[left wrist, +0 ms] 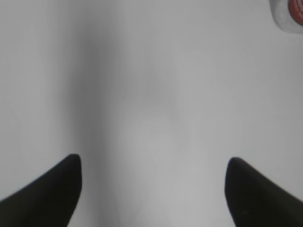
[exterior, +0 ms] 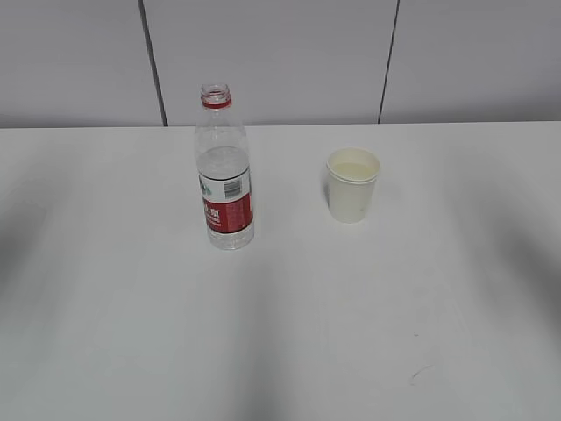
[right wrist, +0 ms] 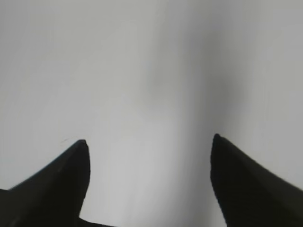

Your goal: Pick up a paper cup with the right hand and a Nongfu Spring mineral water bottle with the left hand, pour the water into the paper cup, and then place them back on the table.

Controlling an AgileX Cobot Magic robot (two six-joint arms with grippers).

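The Nongfu Spring mineral water bottle (exterior: 225,171) stands upright and uncapped on the white table (exterior: 131,333), left of centre. The off-white paper cup (exterior: 352,185) stands upright to its right, apart from it, with pale liquid inside. Neither arm shows in the exterior view. My left gripper (left wrist: 154,165) is open and empty over bare table; the bottle's base (left wrist: 289,14) shows at the top right corner of the left wrist view. My right gripper (right wrist: 149,144) is open and empty over bare table; the cup is out of the right wrist view.
A grey panelled wall (exterior: 280,53) rises behind the table's far edge. A small dark scratch (exterior: 421,373) marks the tabletop at the front right.
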